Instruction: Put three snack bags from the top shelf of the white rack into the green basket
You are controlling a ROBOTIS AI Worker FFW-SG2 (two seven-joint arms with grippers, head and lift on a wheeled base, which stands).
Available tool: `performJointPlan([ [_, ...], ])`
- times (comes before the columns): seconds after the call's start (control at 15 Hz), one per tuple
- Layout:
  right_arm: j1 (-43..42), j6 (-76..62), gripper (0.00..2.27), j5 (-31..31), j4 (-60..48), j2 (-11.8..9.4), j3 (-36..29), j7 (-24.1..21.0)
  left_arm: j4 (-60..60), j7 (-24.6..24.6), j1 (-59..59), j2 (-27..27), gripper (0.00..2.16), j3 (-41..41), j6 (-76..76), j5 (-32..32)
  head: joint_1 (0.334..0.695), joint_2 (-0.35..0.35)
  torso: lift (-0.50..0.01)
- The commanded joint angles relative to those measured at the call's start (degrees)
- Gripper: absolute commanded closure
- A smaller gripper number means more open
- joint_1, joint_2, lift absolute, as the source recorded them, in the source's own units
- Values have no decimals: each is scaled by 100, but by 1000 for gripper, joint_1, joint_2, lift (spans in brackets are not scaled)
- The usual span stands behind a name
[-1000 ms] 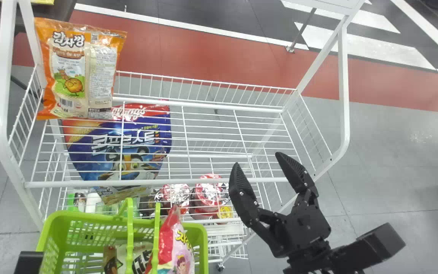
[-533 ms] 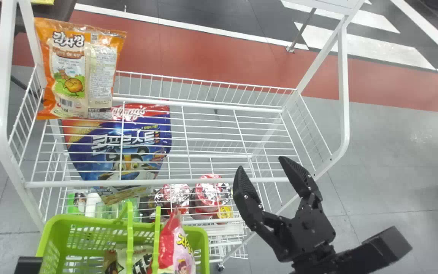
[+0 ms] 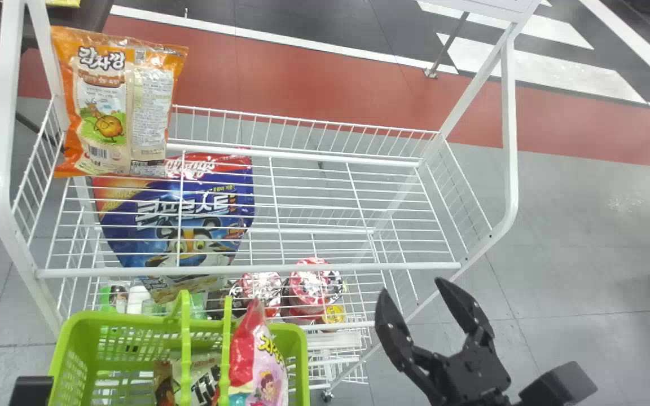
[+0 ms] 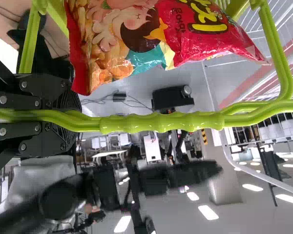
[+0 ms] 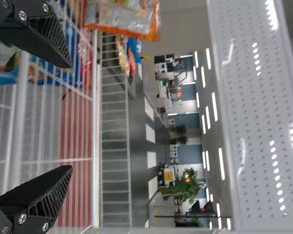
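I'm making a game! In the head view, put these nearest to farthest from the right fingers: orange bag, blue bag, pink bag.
1. Pink bag, in the basket.
2. Blue bag, left, below the top shelf.
3. Orange bag, back left, on that shelf.

Seen near right, my remotely run right gripper (image 3: 410, 285) is black, with ribbed, tapering fingers (image 5: 51, 192), round silver screws (image 5: 22, 219) and a boxy housing (image 3: 559, 383).

Lime and white

The basket (image 3: 133, 320) is lime green, the rack (image 3: 302, 267) white. One snack bag (image 3: 105, 107) is orange and cream, a pouch (image 3: 189, 225) blue and red, a second bag (image 3: 254, 363) red and pink. The floor (image 3: 584, 237) is grey, banded red.
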Motion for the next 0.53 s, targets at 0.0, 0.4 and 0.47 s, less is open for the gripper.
performJointPlan([
  [0.0,-266,-47,70,-118,1015,8,-363,48,13,-23,41,-1,2145,89,-41,89,695,-350,0],
  [0.4,-1232,-1295,70,-39,4258,-106,-609,232,101,-233,59,-1,2145,300,-41,212,695,-350,0],
  [0.47,-1338,-1524,63,5,4610,-124,-574,232,136,-286,68,-10,2145,327,-41,247,695,-350,0],
])
